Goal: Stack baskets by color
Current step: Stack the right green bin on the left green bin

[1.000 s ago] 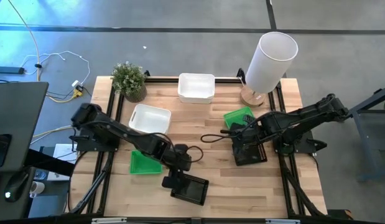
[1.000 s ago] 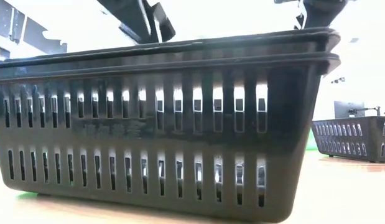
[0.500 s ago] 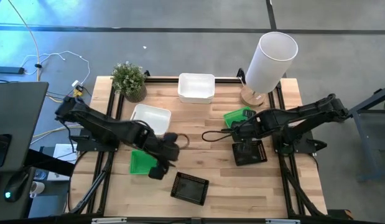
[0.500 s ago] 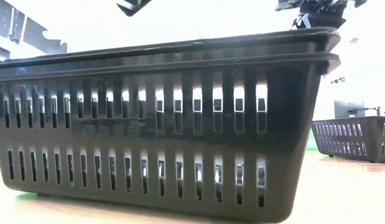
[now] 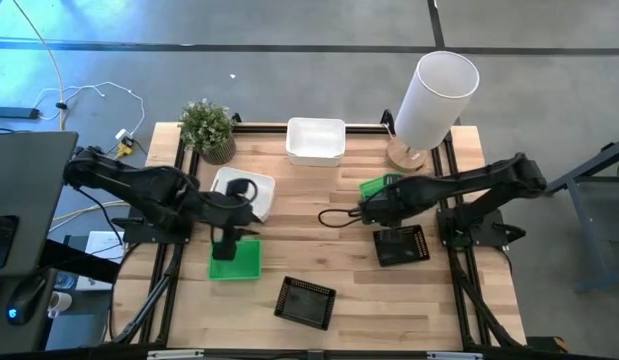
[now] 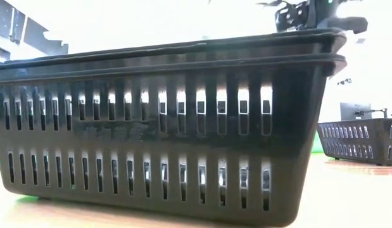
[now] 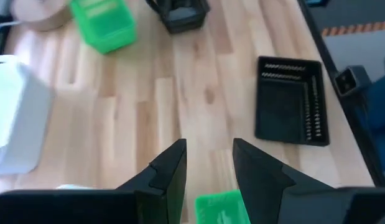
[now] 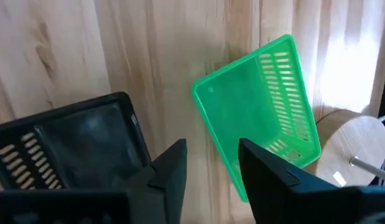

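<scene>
Two white baskets show in the high view, one point(image 5: 316, 140) at the far edge and one point(image 5: 225, 180) left of centre. Green baskets point(image 5: 384, 186) lie at the left point(image 5: 239, 262) and by the lamp. One black basket point(image 5: 401, 245) sits right of centre. Another point(image 5: 306, 302) sits near the front edge and shows two rims point(image 6: 183, 54), one inside the other. My left gripper point(image 7: 208, 152) hangs open above the left green basket point(image 7: 220, 208). My right gripper point(image 8: 211, 152) is open above the table, between the green basket point(image 8: 257, 112) and the black one point(image 8: 68, 149).
A tall white cylinder point(image 5: 436, 98) on a round wooden foot point(image 5: 404, 155) stands at the far right, close behind the right green basket. A small potted plant point(image 5: 207, 128) stands at the far left corner. Bare wood lies in the table's middle point(image 5: 319, 210).
My left gripper has drawn back from the black basket near the front edge, rising and going toward the table's left and far side, and now hangs over the left green basket. The black basket has stayed put. My right gripper has shifted a little from over the right black basket toward the green one.
</scene>
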Available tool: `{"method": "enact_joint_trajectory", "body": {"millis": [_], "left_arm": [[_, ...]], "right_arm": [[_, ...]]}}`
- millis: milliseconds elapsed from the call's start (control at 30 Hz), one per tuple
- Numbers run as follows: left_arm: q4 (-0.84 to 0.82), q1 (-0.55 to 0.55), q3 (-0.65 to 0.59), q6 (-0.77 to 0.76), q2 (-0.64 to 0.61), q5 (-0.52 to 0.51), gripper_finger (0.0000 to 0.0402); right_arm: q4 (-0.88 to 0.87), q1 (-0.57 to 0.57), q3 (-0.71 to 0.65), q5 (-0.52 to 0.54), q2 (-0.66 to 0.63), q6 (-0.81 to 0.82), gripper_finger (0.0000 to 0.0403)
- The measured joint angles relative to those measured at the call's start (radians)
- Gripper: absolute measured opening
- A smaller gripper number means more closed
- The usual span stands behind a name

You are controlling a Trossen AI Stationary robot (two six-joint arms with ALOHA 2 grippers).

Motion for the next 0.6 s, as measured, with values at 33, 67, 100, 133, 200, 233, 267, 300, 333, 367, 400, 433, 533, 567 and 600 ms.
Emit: {"method": "enact_joint_trajectory", "body": {"millis": [33, 67, 100, 133, 200, 233, 267, 300, 333, 367, 400, 433, 533, 567, 600], "left_arm": [[-0.003, 0.000, 0.000, -0.008, -0.010, -0.015, 0.0117], [-0.009, 0.000, 0.000, -0.014, -0.022, -0.022, 0.0117], [-0.028, 0.000, 0.000, -0.020, -0.035, -0.025, 0.0117], [-0.040, 0.000, -0.001, -0.022, -0.045, -0.033, 0.0117], [-0.034, 0.000, 0.001, -0.028, -0.062, -0.037, 0.0117], [-0.047, 0.000, 0.000, -0.029, -0.071, -0.037, 0.0117], [-0.056, 0.000, 0.000, -0.029, -0.077, -0.037, 0.0117], [-0.052, 0.000, 0.000, -0.031, -0.082, -0.037, 0.0117], [-0.051, 0.000, 0.000, -0.033, -0.086, -0.037, 0.0117], [-0.054, 0.000, 0.000, -0.037, -0.091, -0.037, 0.0117], [-0.055, 0.000, 0.000, -0.039, -0.095, -0.037, 0.0117], [-0.054, 0.000, 0.000, -0.039, -0.099, -0.037, 0.0117], [-0.061, 0.000, 0.000, -0.038, -0.102, -0.037, 0.0117], [-0.064, 0.000, 0.000, -0.037, -0.102, -0.037, 0.0117], [-0.064, 0.000, 0.000, -0.037, -0.104, -0.037, 0.0117]], "right_arm": [[-0.007, -0.005, 0.000, 0.000, 0.013, -0.003, 0.0140], [-0.011, -0.011, 0.000, 0.000, 0.025, -0.013, 0.0145], [-0.013, -0.017, 0.000, -0.001, 0.037, -0.023, 0.0148], [-0.016, -0.020, 0.000, -0.001, 0.051, -0.032, 0.0151], [-0.018, -0.029, 0.000, 0.000, 0.079, -0.056, 0.0154], [-0.018, -0.034, 0.000, 0.001, 0.092, -0.071, 0.0154], [-0.018, -0.039, 0.000, 0.002, 0.105, -0.084, 0.0154], [-0.018, -0.044, 0.000, 0.003, 0.120, -0.090, 0.0154], [-0.017, -0.050, 0.000, 0.004, 0.133, -0.096, 0.0154], [-0.016, -0.055, 0.000, 0.004, 0.147, -0.097, 0.0154], [-0.015, -0.061, 0.000, 0.002, 0.161, -0.103, 0.0154], [-0.014, -0.067, 0.000, 0.002, 0.174, -0.104, 0.0154], [-0.008, -0.080, 0.000, 0.002, 0.213, -0.104, 0.0154], [-0.008, -0.083, 0.000, 0.002, 0.226, -0.104, 0.0154], [-0.007, -0.087, 0.000, 0.001, 0.239, -0.104, 0.0154]]}}
